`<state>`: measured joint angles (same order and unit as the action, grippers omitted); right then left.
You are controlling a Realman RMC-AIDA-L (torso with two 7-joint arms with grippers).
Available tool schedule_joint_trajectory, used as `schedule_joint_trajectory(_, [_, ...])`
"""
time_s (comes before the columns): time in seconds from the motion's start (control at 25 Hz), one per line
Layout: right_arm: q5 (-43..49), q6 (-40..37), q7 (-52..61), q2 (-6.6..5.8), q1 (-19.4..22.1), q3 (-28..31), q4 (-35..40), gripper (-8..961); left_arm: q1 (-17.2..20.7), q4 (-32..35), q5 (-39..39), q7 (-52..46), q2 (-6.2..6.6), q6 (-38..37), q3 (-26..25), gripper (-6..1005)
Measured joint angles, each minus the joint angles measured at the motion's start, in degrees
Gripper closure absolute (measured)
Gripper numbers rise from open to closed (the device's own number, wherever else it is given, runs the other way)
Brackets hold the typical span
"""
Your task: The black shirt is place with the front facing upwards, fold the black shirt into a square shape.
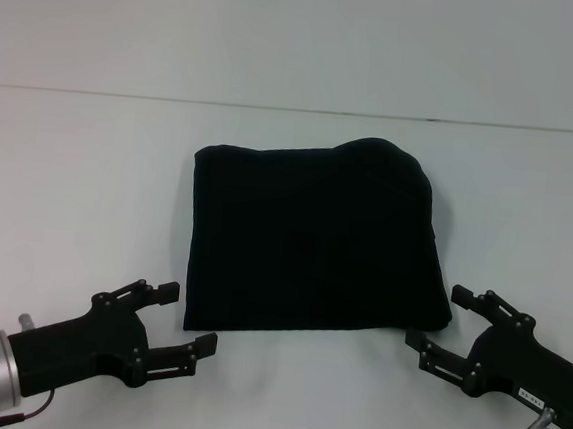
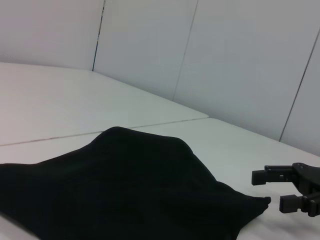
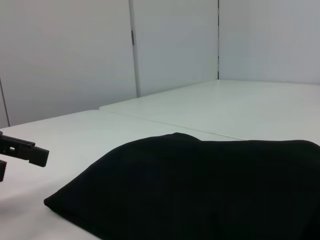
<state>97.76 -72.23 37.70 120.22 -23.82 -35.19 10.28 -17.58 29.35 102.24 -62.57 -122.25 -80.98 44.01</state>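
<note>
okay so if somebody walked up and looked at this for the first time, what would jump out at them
The black shirt would catch the eye first: it lies folded into a rough square in the middle of the white table, with no print showing. Next come the two black grippers at the near edge, both open and off the cloth: the left gripper by the shirt's near left corner, the right gripper by its near right corner.
</note>
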Motion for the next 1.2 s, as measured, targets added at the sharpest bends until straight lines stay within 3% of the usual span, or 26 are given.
schedule_joint_trajectory(1.2, [-0.1, -0.2, 0.0, 0.02, 0.0, 0.2, 0.0, 39, 0.0, 0.0, 0.1, -0.2, -0.17, -0.3, -0.2, 63])
